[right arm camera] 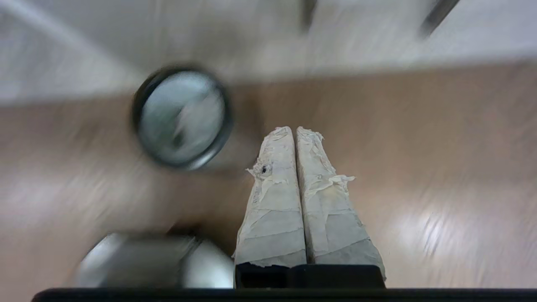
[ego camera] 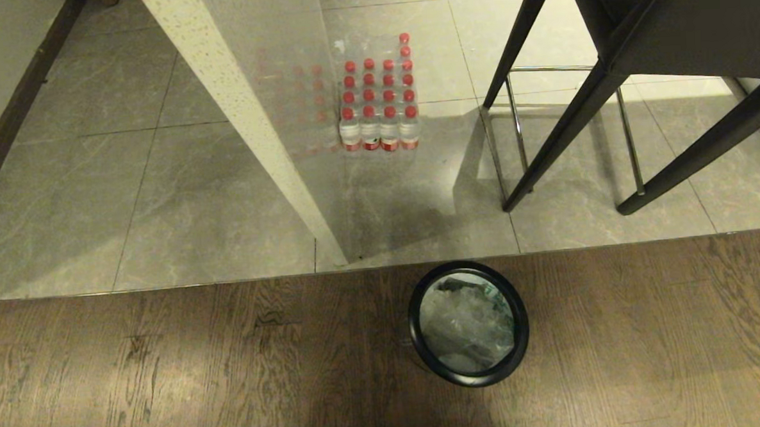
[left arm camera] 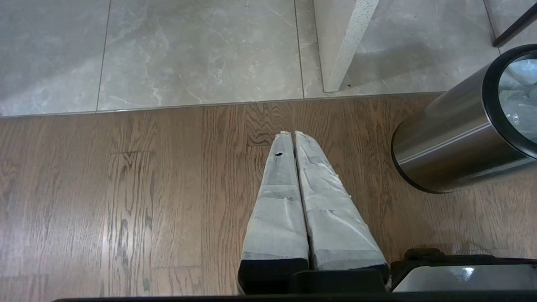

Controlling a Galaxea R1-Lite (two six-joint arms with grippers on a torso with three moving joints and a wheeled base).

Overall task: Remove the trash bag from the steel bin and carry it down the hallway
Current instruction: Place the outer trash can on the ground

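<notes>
1. We see the right claw [right arm camera: 295,131] with its two taped fingers pressed together, holding nothing, hanging above the wooden floor [right arm camera: 419,147] off to one side of the bin.
2. The left claw [left arm camera: 292,134] also has its taped fingers pressed together and empty, pointing down at the wooden floor, with the bin standing near it to the side.
3. Neither arm shows in our head view.
4. The grey tiled floor [ego camera: 193,202] fills the far half of our head view and meets the wooden floor along a straight seam.
5. A black chair [ego camera: 654,28] stands on the tiles to the right, and a pale speckled wall edge [ego camera: 234,104] runs down to the seam.
6. The steel bin [ego camera: 468,323] stands upright on the wood just beside the seam.
7. The trash bag [ego camera: 465,322], crinkled and translucent, lies inside the bin.
8. A pack of red-capped bottles [ego camera: 378,95] sits on the tiles beyond.
</notes>
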